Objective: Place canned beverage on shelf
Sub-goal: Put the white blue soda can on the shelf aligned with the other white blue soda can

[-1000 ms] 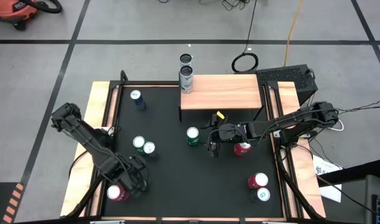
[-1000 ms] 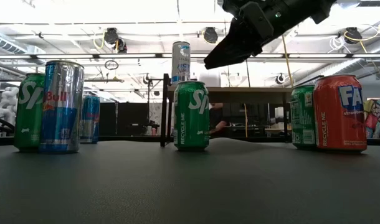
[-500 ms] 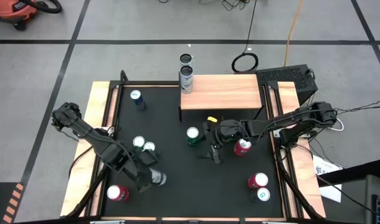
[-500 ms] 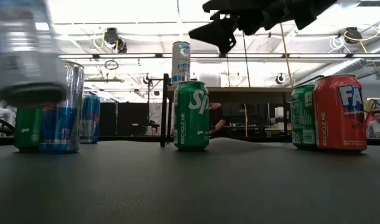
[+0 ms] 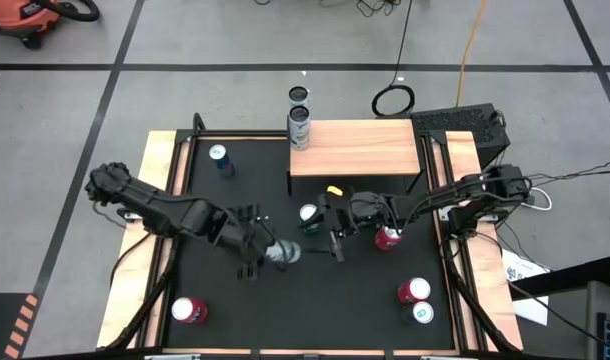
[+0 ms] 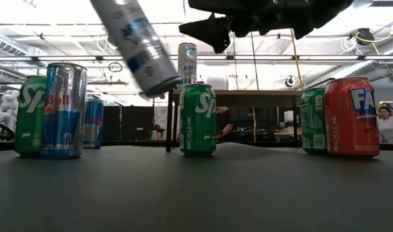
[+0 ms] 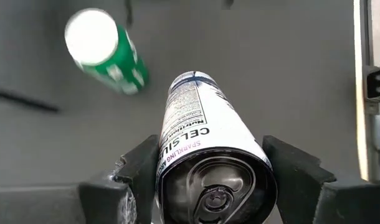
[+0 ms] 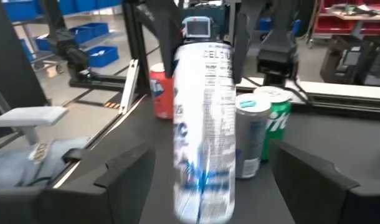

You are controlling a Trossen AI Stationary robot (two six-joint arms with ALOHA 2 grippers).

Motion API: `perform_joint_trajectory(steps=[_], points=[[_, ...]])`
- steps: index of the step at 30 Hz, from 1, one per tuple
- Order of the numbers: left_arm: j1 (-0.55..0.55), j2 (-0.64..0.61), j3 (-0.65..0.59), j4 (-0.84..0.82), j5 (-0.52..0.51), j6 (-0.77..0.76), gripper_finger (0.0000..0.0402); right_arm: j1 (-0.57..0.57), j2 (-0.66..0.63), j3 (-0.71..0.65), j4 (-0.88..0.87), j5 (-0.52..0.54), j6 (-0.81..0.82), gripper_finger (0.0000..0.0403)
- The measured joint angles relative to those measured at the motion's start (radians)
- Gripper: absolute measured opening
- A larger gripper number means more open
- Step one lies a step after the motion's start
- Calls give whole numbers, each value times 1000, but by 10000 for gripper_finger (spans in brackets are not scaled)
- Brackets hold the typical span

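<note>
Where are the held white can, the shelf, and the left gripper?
white can [image 7: 196, 124], left wrist view, label side.
shelf [image 5: 365, 150], high view, bare plank top.
left gripper [image 5: 270, 253], high view, between fingertips.

The slim white can [image 6: 137, 46] is motion-blurred, its top cut off (low view).

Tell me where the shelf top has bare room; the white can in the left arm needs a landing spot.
The shelf holds one tall can at its far-left corner; the plank right of it is bare. Below its front edge it is crowded: the right gripper, a green can, a red can and the left gripper with the white can.
</note>
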Motion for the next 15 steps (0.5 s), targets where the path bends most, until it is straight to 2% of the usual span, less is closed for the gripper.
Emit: perform_joint_trajectory(steps=[7,15], points=[[68,0,0,75,0,196,233,-19,17,62,-91,22,-7,326],[113,0,2,141,-7,298,233,-19,51,147,-229,18,0,371]])
